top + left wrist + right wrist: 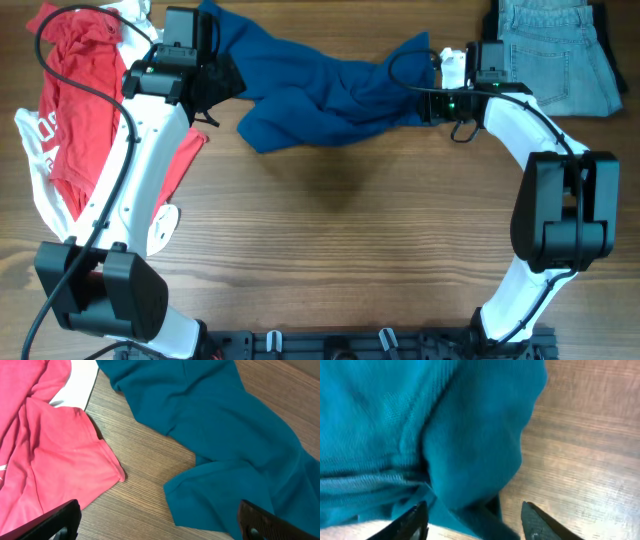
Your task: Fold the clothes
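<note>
Blue shirt [320,90] lies crumpled along the far side of the table [330,230], its long axis running side to side between your two arms. Your right gripper [475,520] is at the shirt's right end, jaws about half apart around a bulging fold, not pinching it. Your left gripper [159,522] hangs over the left end, jaws spread wide and empty, with the cloth ahead and to its right. By my judgement, the right is nearer a grasp.

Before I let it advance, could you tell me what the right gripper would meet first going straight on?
The right gripper would first meet the dark blue shirt, bunched just ahead between its open fingers; depth is unclear.
</note>
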